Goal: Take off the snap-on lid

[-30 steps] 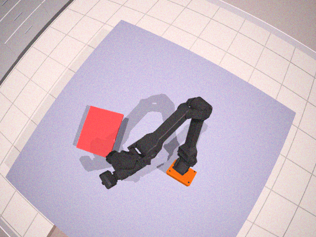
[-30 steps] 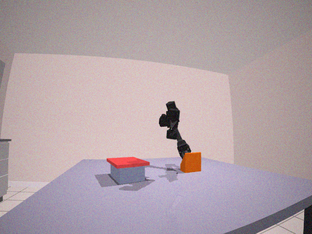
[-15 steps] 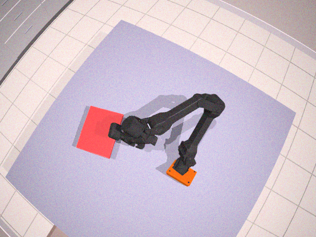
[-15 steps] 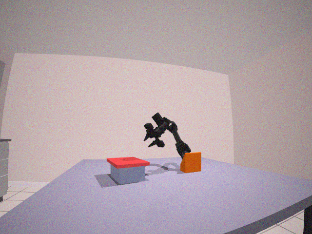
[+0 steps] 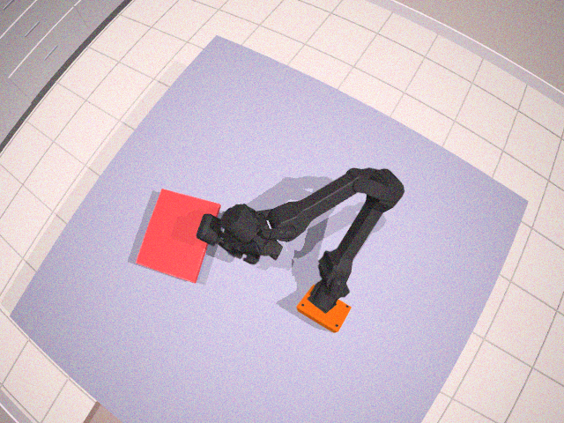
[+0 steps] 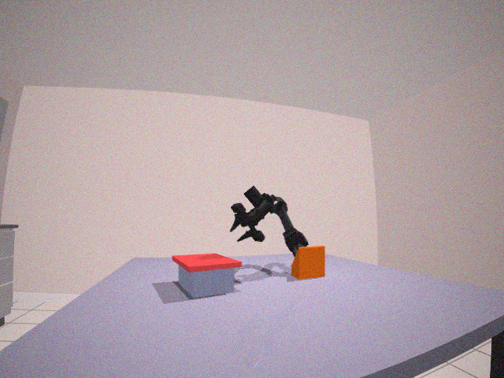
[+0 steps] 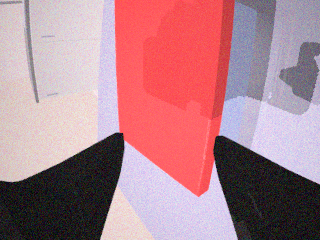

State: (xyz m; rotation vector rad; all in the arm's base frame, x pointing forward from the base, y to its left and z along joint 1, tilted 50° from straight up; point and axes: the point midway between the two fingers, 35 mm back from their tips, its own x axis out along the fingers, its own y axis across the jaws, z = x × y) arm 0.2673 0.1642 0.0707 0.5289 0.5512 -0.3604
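The red lid (image 5: pixel 168 236) (image 6: pixel 190 261) (image 7: pixel 170 120) sits level on top of the blue-grey storage box (image 6: pixel 207 283) (image 7: pixel 241 55), its rim reaching out past the walls. In the top view the lid hides the box. My gripper (image 6: pixel 235 235) (image 7: pixel 170 142) is open, with nothing between the fingers. It hangs in the air above the lid's side nearest the arm's base, clear of lid and box, its fingers slanting down. In the wrist view one corner of the lid shows beyond and between the fingertips. In the top view the arm hides the fingertips.
The box stands on the lavender table (image 5: pixel 296 114) (image 6: pixel 284 325). The arm rises from an orange base block (image 5: pixel 325 314) (image 6: pixel 311 262), well apart from the box. A grey cabinet (image 5: pixel 45 36) (image 6: pixel 5 268) (image 7: pixel 65 60) stands beyond the table's edge.
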